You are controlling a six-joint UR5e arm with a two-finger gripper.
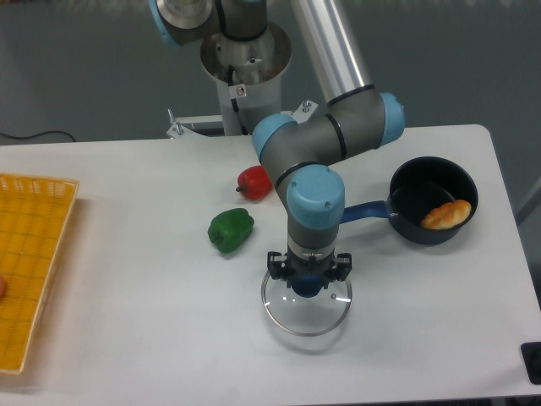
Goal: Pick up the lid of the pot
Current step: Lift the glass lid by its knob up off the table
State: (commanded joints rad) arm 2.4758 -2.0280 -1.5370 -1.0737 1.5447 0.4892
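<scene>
Lower centre of frame: my fingers point(309, 269) are drawn in on the dark blue knob point(309, 288) of the pot lid point(306, 320), parted only by the knob's width; the tips are partly hidden. The lid is clear with a silvery rim, knob side up beneath my gripper body, above the pale worktop point(152, 296). Gap beneath the rim: a few cm.

Surroundings: black pot point(412, 191) at right of frame, a tan, bread-like piece point(446, 215) inside. Blue item point(368, 211) reaches the pot's left wall, other end hidden behind me. Green pepper point(231, 231) left of my gripper body; red item point(254, 183) above it. Yellow crate point(38, 254) at left edge.
</scene>
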